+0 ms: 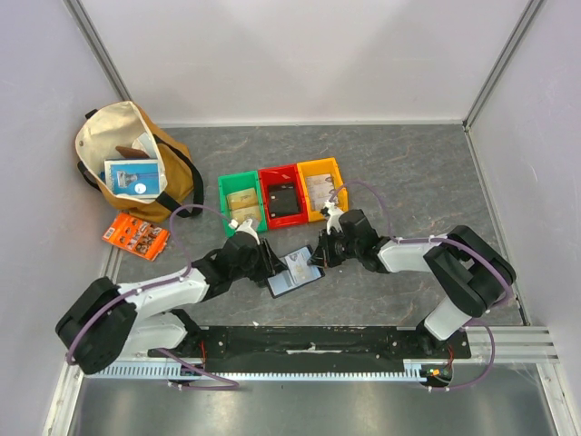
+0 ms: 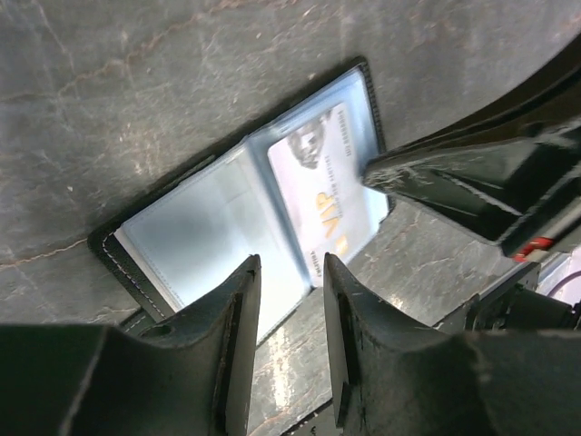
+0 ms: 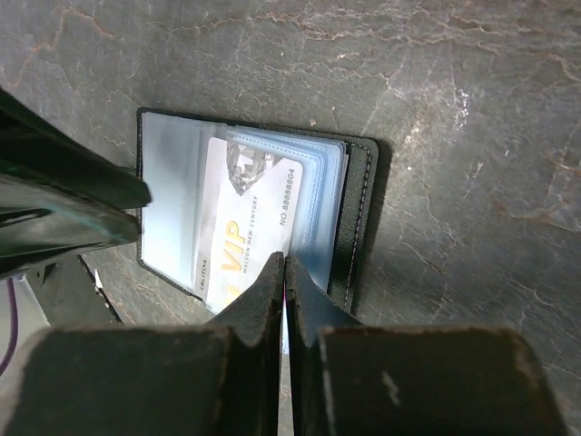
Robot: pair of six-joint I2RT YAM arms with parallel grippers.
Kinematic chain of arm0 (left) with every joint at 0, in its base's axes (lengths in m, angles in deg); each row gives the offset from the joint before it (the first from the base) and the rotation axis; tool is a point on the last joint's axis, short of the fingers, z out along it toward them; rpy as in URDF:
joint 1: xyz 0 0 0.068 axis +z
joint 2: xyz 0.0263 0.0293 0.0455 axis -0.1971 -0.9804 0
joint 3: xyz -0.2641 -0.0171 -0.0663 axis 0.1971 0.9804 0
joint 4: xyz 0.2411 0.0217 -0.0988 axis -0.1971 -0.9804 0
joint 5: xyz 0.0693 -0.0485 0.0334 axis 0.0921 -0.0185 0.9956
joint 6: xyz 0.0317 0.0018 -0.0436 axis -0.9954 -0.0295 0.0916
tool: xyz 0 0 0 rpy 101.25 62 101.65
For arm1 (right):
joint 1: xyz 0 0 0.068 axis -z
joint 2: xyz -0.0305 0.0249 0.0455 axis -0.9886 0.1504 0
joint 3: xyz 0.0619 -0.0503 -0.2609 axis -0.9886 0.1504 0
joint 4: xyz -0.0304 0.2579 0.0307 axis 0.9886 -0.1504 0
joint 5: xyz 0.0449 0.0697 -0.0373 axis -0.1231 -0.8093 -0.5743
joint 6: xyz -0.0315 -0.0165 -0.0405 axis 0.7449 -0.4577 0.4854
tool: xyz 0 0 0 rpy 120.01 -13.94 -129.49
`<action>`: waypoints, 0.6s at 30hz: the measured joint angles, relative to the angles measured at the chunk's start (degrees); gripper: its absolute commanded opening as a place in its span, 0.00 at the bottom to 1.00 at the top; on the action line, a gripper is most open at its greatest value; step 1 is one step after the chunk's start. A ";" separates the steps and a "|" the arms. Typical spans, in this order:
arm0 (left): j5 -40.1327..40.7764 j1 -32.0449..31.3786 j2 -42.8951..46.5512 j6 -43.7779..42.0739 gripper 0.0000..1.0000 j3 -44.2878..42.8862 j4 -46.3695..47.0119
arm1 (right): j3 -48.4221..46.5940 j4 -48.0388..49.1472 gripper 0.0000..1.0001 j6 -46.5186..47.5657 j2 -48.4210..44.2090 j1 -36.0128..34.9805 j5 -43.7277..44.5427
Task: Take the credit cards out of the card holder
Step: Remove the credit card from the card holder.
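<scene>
A grey, veined bench (image 1: 408,182) between white walls carries the holder (image 1: 295,270), which lies open between the two hands. It looks light and floppy, with slick clear sleeves, so one panel wants pinning down. The card (image 3: 238,218), stiff and thin, lies within the rim and is best pinched at its edge. The left hand (image 2: 290,263) stands narrowly parted over the holder, holding nothing. The right hand (image 3: 284,268) is pressed together at the card; its own fingers hide whether it grips. Any further cards in the holder cannot be made out.
</scene>
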 measured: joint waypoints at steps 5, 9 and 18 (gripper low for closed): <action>-2.21 0.00 -5.79 2.86 0.40 2.64 6.49 | 1.18 1.27 0.08 -1.01 0.04 1.18 -1.77; -4.11 0.04 -8.17 5.07 0.40 4.02 12.96 | 1.60 1.68 0.07 -1.20 0.04 1.55 -2.64; -6.49 0.04 -12.57 7.85 0.40 5.38 21.46 | 1.73 2.45 0.08 -1.51 0.59 1.90 -3.82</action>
